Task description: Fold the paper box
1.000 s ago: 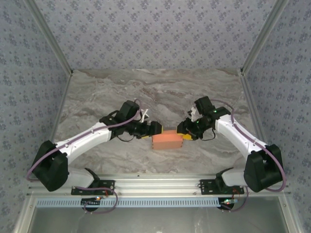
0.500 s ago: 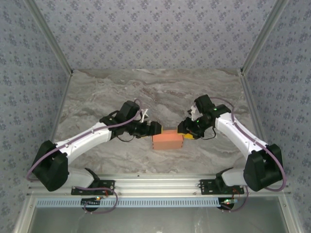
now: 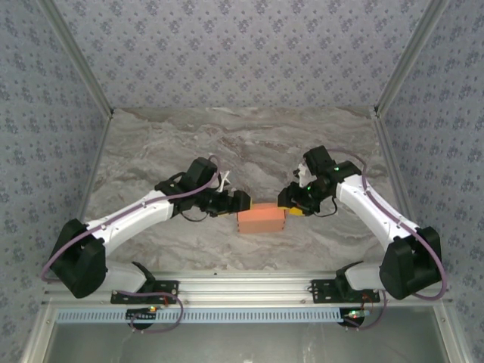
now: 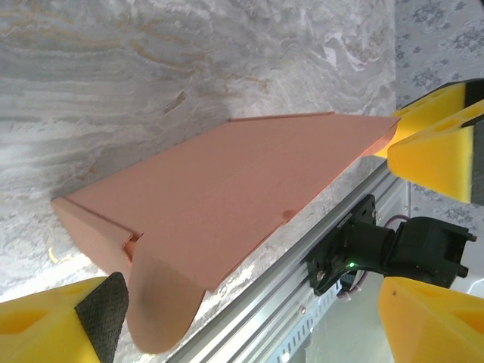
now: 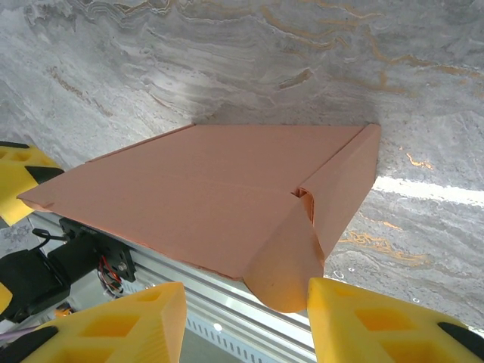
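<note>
The right gripper (image 3: 292, 203) has shifted slightly. The box (image 3: 261, 220) lies between it and the left gripper (image 3: 240, 201), the right part open and the left open, holding nothing.

A grey-white marbled table (image 3: 249, 144) with brownish veins is closed in on three sides by walls (image 3: 242, 53) of blue-grey floral pattern. Along its near edge runs a silver metal rail (image 3: 249, 286). Just below that lies what looks like a pale slotted strip (image 3: 227, 314).
</note>
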Robot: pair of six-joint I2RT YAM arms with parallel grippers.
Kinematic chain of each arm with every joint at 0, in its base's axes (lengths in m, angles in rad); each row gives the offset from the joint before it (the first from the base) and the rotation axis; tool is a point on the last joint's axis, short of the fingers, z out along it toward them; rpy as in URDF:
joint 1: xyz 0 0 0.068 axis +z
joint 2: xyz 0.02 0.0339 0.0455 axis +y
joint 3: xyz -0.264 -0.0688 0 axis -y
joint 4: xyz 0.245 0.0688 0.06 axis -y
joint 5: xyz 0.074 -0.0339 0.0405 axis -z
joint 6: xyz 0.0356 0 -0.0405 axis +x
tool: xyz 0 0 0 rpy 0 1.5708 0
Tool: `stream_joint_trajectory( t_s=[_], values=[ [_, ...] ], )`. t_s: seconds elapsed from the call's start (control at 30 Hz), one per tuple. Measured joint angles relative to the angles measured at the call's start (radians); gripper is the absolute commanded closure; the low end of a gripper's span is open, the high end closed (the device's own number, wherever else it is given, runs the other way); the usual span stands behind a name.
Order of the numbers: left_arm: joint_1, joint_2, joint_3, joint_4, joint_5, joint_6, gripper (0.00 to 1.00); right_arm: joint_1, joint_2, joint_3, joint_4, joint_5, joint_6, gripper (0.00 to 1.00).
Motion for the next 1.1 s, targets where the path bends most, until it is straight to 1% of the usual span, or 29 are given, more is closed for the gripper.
stream_joint_trajectory(
  t_s=[0.13,0.37,0.9,1.1],
  values=[
    [0.000,-0.007,0.003,-0.022,0.006,-0.003,0.12,0.000,0.000,0.000,0.000,0.000,0.000,0.54],
    [-0.026,-0.008,0.003,-0.014,0.021,-0.023,0.12,0.002,0.000,0.000,0.004,0.000,0.000,0.56],
    [-0.046,-0.005,0.003,0.014,0.038,-0.043,0.14,0.004,0.000,0.000,0.014,0.000,0.000,0.62],
    [-0.065,0.003,0.003,0.020,0.017,-0.047,0.19,0.004,0.000,-0.002,0.012,0.005,0.000,0.65]
  ],
)
